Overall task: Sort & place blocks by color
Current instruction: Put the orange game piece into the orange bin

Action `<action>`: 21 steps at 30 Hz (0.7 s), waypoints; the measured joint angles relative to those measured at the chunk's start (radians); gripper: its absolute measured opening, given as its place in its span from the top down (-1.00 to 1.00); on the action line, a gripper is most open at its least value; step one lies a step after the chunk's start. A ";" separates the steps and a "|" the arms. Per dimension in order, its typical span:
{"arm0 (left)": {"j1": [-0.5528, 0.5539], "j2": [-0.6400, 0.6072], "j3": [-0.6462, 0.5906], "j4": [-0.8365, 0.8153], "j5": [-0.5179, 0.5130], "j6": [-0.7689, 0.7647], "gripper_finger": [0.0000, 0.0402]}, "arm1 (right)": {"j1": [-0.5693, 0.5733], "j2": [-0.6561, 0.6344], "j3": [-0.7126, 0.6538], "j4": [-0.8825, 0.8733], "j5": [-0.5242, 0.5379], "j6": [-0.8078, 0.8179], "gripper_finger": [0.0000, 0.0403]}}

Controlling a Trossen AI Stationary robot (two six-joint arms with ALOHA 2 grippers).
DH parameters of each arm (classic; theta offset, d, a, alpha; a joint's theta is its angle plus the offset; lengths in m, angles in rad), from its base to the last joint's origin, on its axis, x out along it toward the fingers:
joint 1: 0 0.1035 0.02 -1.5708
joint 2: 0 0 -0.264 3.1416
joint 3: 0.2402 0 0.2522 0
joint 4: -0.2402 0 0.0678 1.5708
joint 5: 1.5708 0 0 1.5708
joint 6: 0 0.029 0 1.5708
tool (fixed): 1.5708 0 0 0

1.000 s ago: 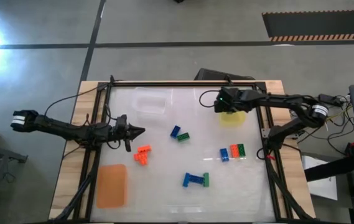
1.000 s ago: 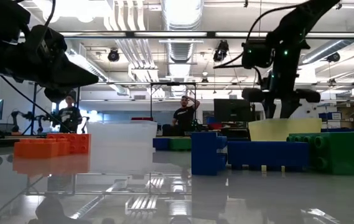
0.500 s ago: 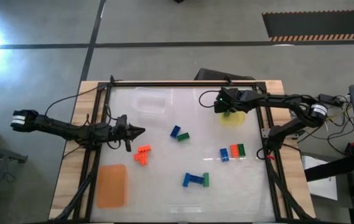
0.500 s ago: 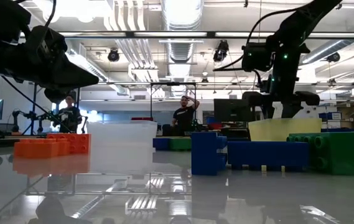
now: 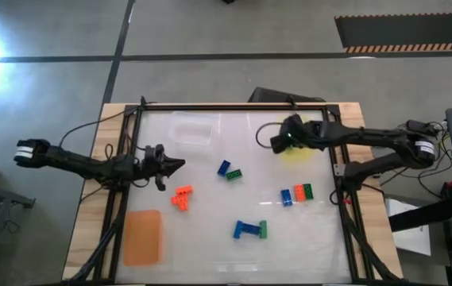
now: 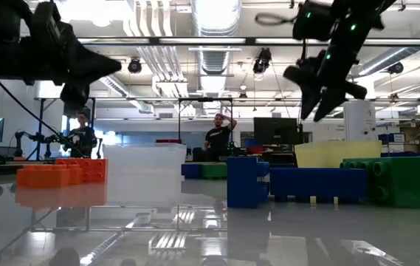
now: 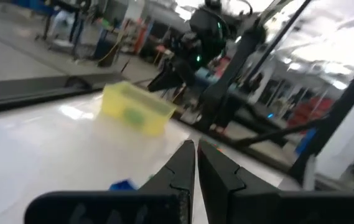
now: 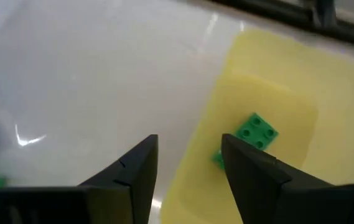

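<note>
Near edge of counter point(image 5: 210, 254): blue/green blocks point(image 5: 249, 229). Mid: left gripper point(image 5: 179, 165) low, arm stretched flat, jaws pressed together, beside orange blocks point(image 5: 182, 197). Far: right gripper point(image 5: 276, 143) raised, jaws spread, empty, over yellow mat point(image 8: 270, 99) holding green block point(image 8: 257, 132).

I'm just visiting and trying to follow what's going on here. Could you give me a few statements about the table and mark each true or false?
1. A green block lies in the yellow tray. True.
2. The right gripper is clamping a blue block. False: its fingers are open and empty above the tray's edge.
3. The left gripper is shut. True.
4. The orange mat carries three orange blocks. False: nothing lies on it; the orange blocks sit beside it.
</note>
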 joint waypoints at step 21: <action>-0.007 0.291 0.290 0.171 0.206 -0.209 0.99 | 0.394 -0.178 -0.215 0.531 -0.036 -0.618 0.49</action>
